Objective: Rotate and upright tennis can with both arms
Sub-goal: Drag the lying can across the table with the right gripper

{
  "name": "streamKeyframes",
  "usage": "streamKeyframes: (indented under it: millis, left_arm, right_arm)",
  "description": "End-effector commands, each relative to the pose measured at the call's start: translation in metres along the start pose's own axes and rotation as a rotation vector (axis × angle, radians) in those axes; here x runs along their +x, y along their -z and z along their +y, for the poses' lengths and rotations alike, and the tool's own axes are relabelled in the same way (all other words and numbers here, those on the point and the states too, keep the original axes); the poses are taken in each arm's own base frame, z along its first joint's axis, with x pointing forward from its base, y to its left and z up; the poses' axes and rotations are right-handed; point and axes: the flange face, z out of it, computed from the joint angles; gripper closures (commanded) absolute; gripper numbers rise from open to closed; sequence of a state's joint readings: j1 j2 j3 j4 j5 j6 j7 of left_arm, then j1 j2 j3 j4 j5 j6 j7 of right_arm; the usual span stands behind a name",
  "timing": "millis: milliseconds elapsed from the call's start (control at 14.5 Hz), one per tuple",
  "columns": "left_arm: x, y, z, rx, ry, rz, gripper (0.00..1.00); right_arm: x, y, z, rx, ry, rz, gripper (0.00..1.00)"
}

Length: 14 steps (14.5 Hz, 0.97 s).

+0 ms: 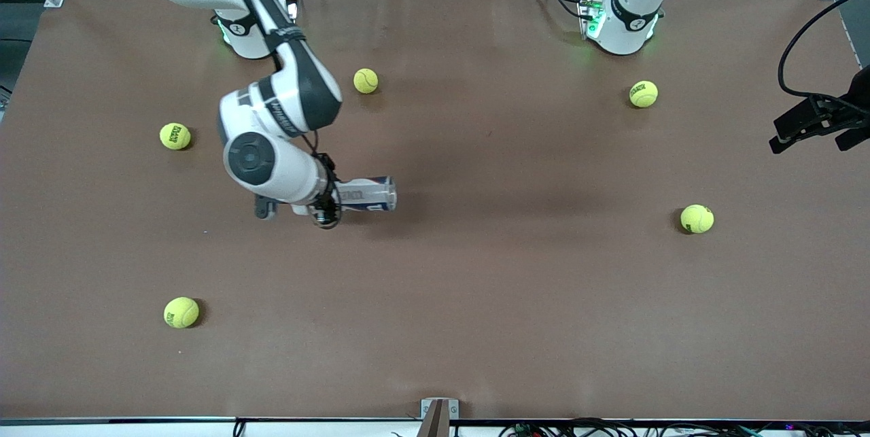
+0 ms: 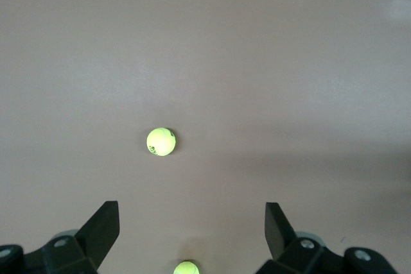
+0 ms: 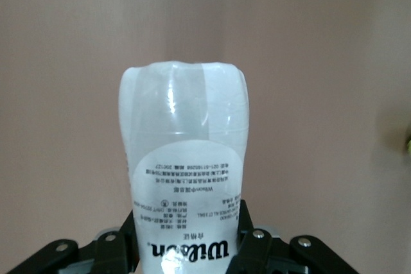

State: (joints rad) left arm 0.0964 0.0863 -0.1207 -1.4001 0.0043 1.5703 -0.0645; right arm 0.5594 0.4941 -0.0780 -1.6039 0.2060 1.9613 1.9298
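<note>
1. Front view: three tennis balls lie on the brown surface toward the right arm's end.
2. Right end effector is clamped on the tennis can, which lies on its side, clear end toward the left arm's end of the surface.
3. Right wrist view shows the fingers pressed against the can's labelled sides.
4. Left end effector waits over the surface's edge, fingers wide apart, empty.
</note>
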Motion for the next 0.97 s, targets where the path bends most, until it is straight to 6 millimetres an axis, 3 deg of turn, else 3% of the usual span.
streamKeyframes:
  millis: [0, 207, 346, 622, 898]
  left_arm:
    - [-0.003, 0.006, -0.002, 0.017, -0.013, 0.004, 0.00]
    - [-0.003, 0.006, -0.002, 0.018, -0.011, 0.003, 0.00]
    - [-0.003, 0.006, -0.002, 0.018, -0.011, 0.003, 0.00]
    - [-0.003, 0.004, 0.001, 0.018, -0.008, 0.000, 0.00]
    - [-0.003, 0.005, 0.000, 0.018, -0.008, 0.002, 0.00]
  right_arm:
    - [-0.057, -0.021, -0.013, 0.021, -0.007, 0.003, 0.41]
    - [-0.115, -0.032, -0.008, 0.102, 0.009, -0.026, 0.40]
    - [-0.142, -0.045, 0.003, 0.135, 0.034, -0.035, 0.40]
    - [-0.190, -0.071, 0.018, 0.171, 0.023, -0.030, 0.40]
    - [-0.229, -0.114, 0.026, 0.237, 0.025, 0.023, 0.40]
